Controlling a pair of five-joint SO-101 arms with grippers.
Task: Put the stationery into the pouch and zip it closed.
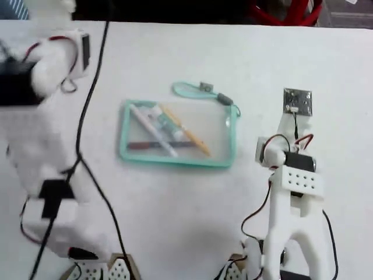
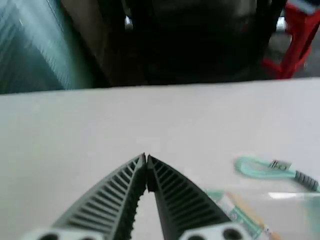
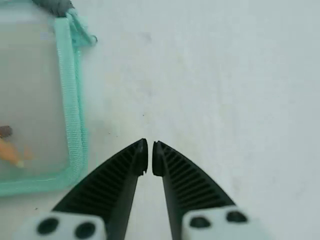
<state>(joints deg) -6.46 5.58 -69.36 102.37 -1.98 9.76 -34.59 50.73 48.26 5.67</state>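
A clear pouch with a teal border lies flat mid-table. Inside it are an orange pencil, a white pen, a teal-and-white item and a dark red pen. Its grey zip pull sits at the far right corner, with a teal strap looped beyond it. My left gripper is shut and empty, raised over bare table left of the pouch and strap. My right gripper is shut and empty, low over the table just right of the pouch's right edge.
A black cable runs from the left arm down across the table left of the pouch. The right arm stands at the front right. The table's far edge runs along the back, with dark clutter behind.
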